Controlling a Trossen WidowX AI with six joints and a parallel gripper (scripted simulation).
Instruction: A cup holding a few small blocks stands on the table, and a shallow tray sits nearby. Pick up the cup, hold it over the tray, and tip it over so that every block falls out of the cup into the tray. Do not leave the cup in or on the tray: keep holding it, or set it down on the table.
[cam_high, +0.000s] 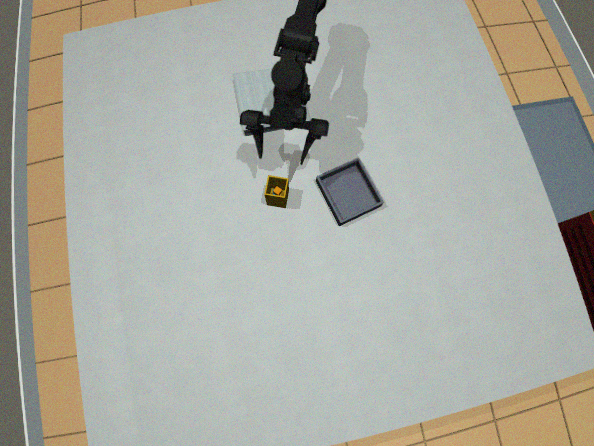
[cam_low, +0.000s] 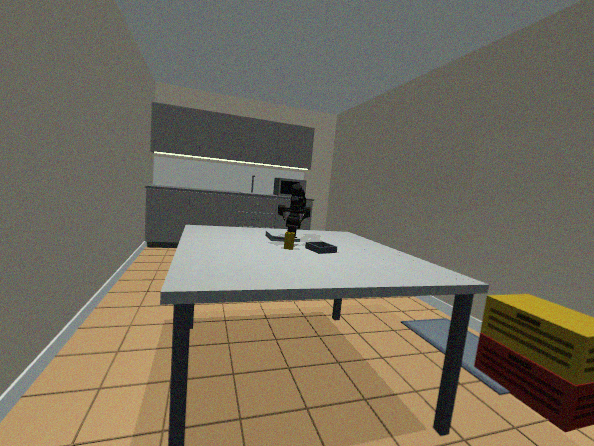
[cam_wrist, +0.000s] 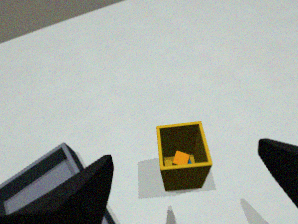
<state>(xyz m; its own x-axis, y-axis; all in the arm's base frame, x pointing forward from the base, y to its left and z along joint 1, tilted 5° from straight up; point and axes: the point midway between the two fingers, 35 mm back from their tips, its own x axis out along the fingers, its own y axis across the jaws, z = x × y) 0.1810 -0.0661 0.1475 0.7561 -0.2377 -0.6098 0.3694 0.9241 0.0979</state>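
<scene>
1. My claw (cam_high: 281, 160) (cam_low: 294, 214) (cam_wrist: 184, 153) is wide open, with nothing between its fingers. In the top view, the two tips point toward the cup's side of the table.
2. The black arm (cam_high: 289, 75) (cam_low: 298, 192) reaches in from the top border of the top view.
3. The cup (cam_high: 276, 200) (cam_low: 289, 241) (cam_wrist: 186, 179) stands upright on the table (cam_high: 300, 325) (cam_low: 320, 272) (cam_wrist: 225, 75), just ahead of the tips in the top view. My wrist view frames it between the fingers, with open space showing on both sides of its square rim.
4. An orange block (cam_high: 278, 190) (cam_wrist: 181, 158) lies inside the cup. A small blue piece (cam_wrist: 189, 161) shows beside it; I cannot count the full load.
5. The shallow tray (cam_high: 350, 192) (cam_low: 321, 247) (cam_wrist: 37, 185) sits near the cup, turned at an angle, with a strip of tabletop between them. Its raised rim borders the working space on that side.
6. A pale ribbed panel (cam_high: 250, 92) lies partly hidden behind the arm in the top view.
7. Cup and tray are both well inside the table edges. The wrist view shows one edge crossing its upper left corner.
</scene>
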